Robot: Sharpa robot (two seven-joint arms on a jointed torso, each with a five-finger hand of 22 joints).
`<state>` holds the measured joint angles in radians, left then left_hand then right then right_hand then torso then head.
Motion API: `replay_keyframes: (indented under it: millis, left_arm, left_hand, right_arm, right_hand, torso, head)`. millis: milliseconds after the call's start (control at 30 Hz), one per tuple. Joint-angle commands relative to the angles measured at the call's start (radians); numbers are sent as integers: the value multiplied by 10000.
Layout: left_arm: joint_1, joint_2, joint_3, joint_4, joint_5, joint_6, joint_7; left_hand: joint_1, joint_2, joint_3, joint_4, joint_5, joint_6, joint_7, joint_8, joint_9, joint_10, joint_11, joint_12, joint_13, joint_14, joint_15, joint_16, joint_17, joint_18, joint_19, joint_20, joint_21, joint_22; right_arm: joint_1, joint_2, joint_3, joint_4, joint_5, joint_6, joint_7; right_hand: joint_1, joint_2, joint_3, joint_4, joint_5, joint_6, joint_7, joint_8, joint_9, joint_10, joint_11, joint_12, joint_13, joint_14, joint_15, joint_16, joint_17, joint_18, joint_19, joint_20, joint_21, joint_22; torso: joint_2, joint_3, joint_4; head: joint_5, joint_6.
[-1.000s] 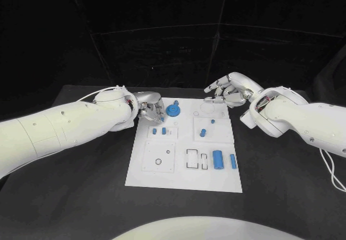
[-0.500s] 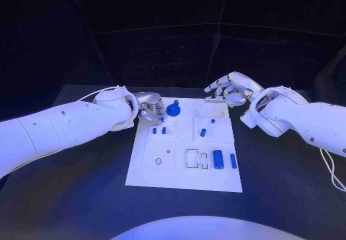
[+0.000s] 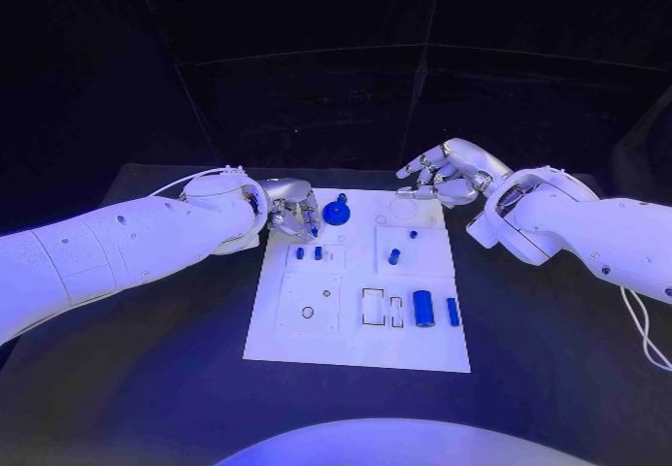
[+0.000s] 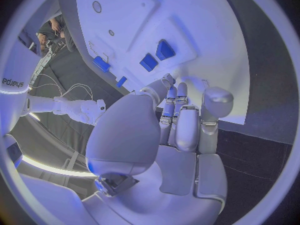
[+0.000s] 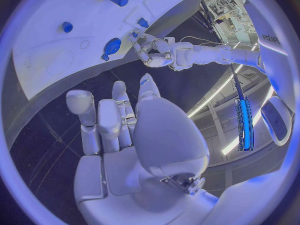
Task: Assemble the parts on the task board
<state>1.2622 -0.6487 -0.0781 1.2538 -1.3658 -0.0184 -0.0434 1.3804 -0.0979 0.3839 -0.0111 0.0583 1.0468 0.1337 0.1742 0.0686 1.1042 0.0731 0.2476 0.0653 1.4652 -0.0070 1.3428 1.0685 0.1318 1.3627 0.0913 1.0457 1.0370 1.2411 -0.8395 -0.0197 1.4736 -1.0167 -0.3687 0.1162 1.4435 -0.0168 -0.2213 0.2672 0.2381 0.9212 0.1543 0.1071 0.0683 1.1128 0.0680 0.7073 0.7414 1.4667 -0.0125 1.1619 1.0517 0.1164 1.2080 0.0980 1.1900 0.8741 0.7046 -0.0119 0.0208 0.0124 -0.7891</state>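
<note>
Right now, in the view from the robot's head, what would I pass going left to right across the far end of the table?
Left arm → left hand → blue knob on the white board → right hand → right arm.

Hard to tell from the head view whether the left hand (image 3: 291, 216) touches the task board (image 3: 355, 349) or the knob-shaped blue part (image 3: 336, 211) just beside its fingertips; far-left board corner covered by those fingers. Board cut off by the circle's rim in the left wrist view. Too small to read: the tiny round marks and little blue pegs (image 3: 308, 253) on the board. The right hand (image 3: 446, 173), fingers apart, hovers above the far board edge.
</note>
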Motion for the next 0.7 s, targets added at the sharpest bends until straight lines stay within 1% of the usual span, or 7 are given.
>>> replay_keyframes:
  millis: [33, 133, 200, 367, 600, 700]
  left_arm:
    - [7, -4, 5, 25, 37, -19, -1]
    - [5, -3, 4, 22, 37, -7, -10]
    - [4, -5, 4, 21, 37, 3, -20]
    - [2, -12, 4, 23, 37, -16, -30]
    - [1, -52, 4, 42, 37, -46, -58]
    - [0, -83, 4, 60, 37, -79, -57]
  left_hand:
    - [-115, -76, 63, 11, -47, -15, 63, -73, -20, 1, 54, -79, 3, 98, 6, -4, -22, -104, 79, 25, 53, 21]
    - [-189, -168, 41, 21, -46, -147, 113, -189, -41, -50, 94, -154, 3, 91, 36, -13, -58, -106, 67, 48, 44, 25]
    - [-226, -231, 35, 18, -46, -312, 165, -326, -58, -84, 131, -215, 6, 83, 65, -21, -93, -108, 61, 72, 43, 36]
    - [-258, -293, 35, 11, -46, -525, 214, -522, -61, -88, 163, -275, 17, 77, 95, -22, -127, -107, 56, 105, 46, 57]
    - [-260, -317, 36, 2, -46, -585, 239, -587, -60, -82, 176, -294, 21, 70, 103, -32, -160, -112, 64, 115, 70, 88]
    - [-258, -319, 38, 0, -45, -593, 244, -596, -59, -82, 179, -297, 21, 69, 105, -34, -165, -112, 63, 117, 70, 89]
  right_arm:
    - [16, 9, 5, 3, 24, 49, 62]
    - [16, 12, 5, -4, 24, 55, 56]
    - [16, 13, 5, -9, 24, 61, 48]
    - [16, 13, 5, -16, 24, 66, 40]
    - [16, 9, 5, -51, 23, 105, -35]
    - [16, 2, 5, -91, 15, 152, -118]
  right_hand:
    - [-4, 76, -36, 9, 11, -83, 9, 14, 10, -77, -10, -31, -11, -56, 7, -25, 6, 175, -55, -12, -35, -11]
    - [-4, 76, -36, 9, 11, -83, 9, 14, 10, -77, -10, -31, -11, -56, 7, -25, 6, 175, -55, -12, -35, -11]
    - [-4, 76, -36, 9, 11, -83, 9, 14, 10, -77, -10, -31, -11, -56, 7, -25, 6, 175, -55, -12, -35, -11]
    - [-4, 76, -36, 9, 11, -83, 9, 14, 10, -77, -10, -31, -11, -56, 7, -25, 6, 175, -55, -12, -35, -11]
    - [-1, 85, -54, 5, -2, -91, 10, 19, 10, -78, -10, -28, -29, -61, 6, -64, -30, 185, -76, -13, -75, -71]
    - [9, 83, -69, -3, -19, -93, 12, 25, 10, -112, -6, -49, -52, -85, 10, -135, -103, 208, -145, -11, -160, -208]
  torso:
    - [2, -4, 2]
    - [-2, -1, 0]
    - [-3, -1, -2]
    - [0, 3, -2]
    - [-4, 0, -4]
    - [0, -7, 1]
  head:
    - [-6, -3]
    - [-5, -6]
    - [-5, -7]
    - [-7, -7]
    - [-8, -8]
    - [-18, -1]
